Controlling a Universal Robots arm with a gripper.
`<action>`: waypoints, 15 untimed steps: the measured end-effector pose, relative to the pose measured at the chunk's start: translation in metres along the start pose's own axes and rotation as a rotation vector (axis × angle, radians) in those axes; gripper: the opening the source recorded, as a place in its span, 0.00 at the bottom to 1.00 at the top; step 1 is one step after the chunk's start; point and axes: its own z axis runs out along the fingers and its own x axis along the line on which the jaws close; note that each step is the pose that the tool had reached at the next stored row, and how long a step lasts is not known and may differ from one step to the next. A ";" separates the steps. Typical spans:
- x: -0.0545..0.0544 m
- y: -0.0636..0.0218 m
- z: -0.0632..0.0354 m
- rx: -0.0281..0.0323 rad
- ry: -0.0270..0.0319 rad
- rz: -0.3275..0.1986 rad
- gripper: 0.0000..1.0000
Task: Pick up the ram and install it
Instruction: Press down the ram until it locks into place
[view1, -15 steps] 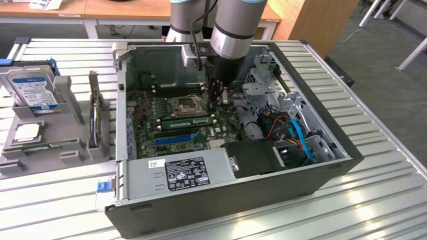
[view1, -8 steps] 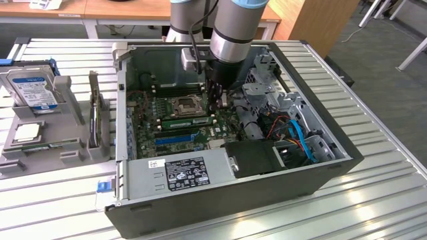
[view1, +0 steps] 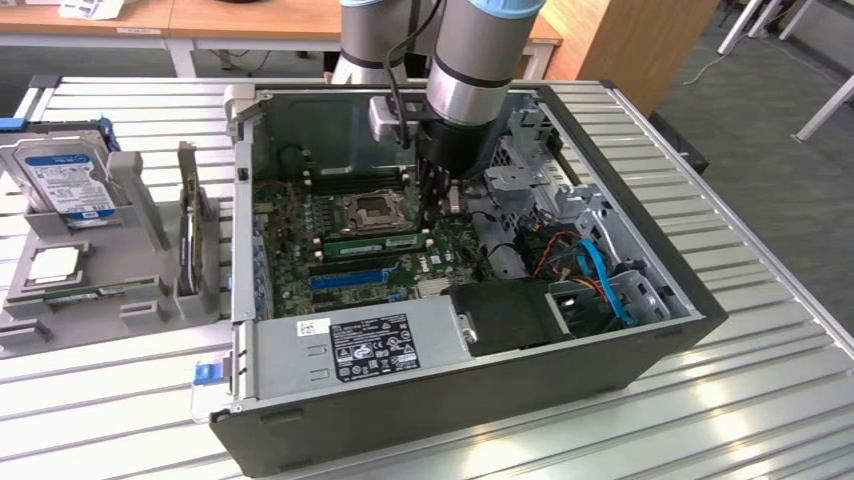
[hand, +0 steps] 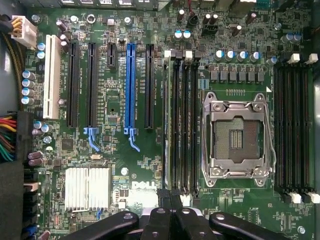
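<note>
The ram (view1: 374, 243), a green stick with a white sticker, stands on edge in the motherboard slot beside the CPU socket (view1: 371, 210), inside the open computer case (view1: 627, 350). In the wrist view the ram (hand: 169, 125) shows edge-on in the slot nearest the expansion slots. My gripper (view1: 441, 200) reaches down into the case over one end of that stick. Its dark fingertips (hand: 165, 197) are pressed together, so the gripper (hand: 171, 200) is shut right above the stick's end. I cannot tell whether they touch it.
A grey fixture (view1: 147, 300) at the exterior view's left holds a hard drive (view1: 64, 180), an upright dark expansion card (view1: 194, 235) and another green stick (view1: 80, 293). In the case, the power supply (view1: 360, 345), drive cage (view1: 534, 190) and blue cables (view1: 607, 280) crowd around the board.
</note>
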 end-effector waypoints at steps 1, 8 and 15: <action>0.000 0.0000 0.0000 0.0000 0.0000 0.000 0.10; -0.003 0.0000 0.0005 0.0000 0.0000 0.000 0.10; -0.003 -0.0003 0.0072 0.0000 0.0000 0.000 0.10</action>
